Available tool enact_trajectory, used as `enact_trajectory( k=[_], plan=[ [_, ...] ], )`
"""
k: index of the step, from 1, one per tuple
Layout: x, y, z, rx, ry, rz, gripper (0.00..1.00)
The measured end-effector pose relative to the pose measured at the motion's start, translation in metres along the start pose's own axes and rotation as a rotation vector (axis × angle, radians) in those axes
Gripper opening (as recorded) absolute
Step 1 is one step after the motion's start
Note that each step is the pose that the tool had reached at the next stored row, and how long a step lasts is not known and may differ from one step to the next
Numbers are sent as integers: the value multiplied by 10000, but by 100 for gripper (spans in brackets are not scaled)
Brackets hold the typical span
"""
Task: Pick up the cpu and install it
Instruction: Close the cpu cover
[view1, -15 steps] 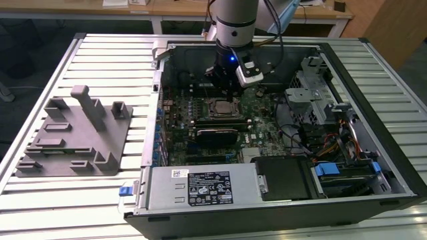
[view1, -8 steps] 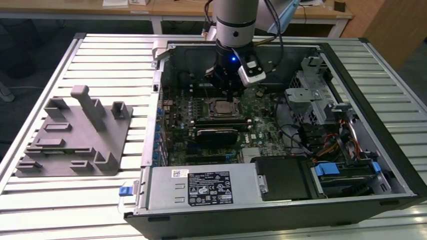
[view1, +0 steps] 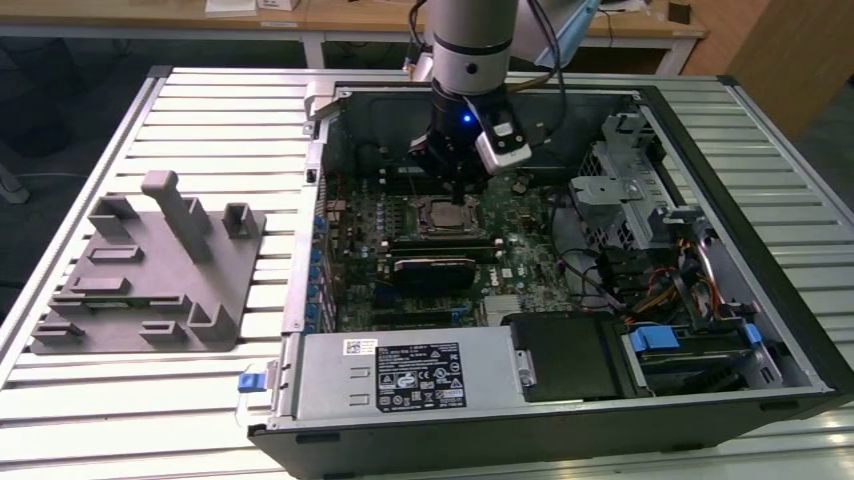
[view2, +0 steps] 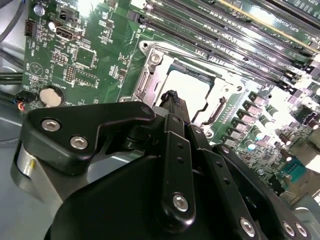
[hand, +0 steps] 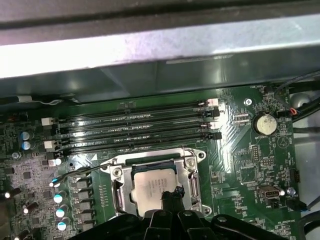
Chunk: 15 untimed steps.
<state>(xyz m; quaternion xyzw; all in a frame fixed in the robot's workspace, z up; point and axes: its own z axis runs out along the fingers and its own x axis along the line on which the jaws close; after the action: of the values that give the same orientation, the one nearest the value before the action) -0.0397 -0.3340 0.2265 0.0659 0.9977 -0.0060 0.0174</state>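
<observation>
While the gripper (hand: 170, 193), fingers (hand: 173, 199) pressed together, hovers over the socketed cpu (hand: 150, 182) at lower centre, any sideways nudge could unseat it.

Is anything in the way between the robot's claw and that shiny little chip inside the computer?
Nothing visible. In the first wrist view the gripper hangs right over the cpu, which lies bare inside the socket frame; the frame runs around it, not across it. Whether they touch, I cannot tell.

Cpu (hand: 151, 183), small square chip, shiny silver top, lying flat and level, seated within the socket frame (hand: 116, 186) on the green motherboard (hand: 239, 161), near the memory slots (hand: 135, 131)
</observation>
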Motion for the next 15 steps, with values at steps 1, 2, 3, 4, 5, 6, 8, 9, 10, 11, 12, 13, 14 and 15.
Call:
enact_trajectory(
  k=[1,2,3,4,5,6,8,9,10,11,12,13,14,15],
  plan=[
    [0,-3,2,2,12,0,11],
    [-1,-7,4,3,17,0,11],
    [-1,-11,8,1,21,0,11],
    [-2,-15,10,2,25,0,11],
    [-2,-18,13,1,27,0,11],
    [-2,-21,16,2,29,0,11],
    [0,-26,19,3,31,0,11],
    [3,-29,21,3,31,-2,11],
    [7,-32,23,4,31,-4,11],
    [11,-35,24,3,31,-6,11],
    [15,-38,26,3,31,-8,11],
    [18,-40,27,2,30,-10,11],
    [19,-41,28,1,30,-13,11],
    [21,-42,27,2,31,-16,11]
  ],
)
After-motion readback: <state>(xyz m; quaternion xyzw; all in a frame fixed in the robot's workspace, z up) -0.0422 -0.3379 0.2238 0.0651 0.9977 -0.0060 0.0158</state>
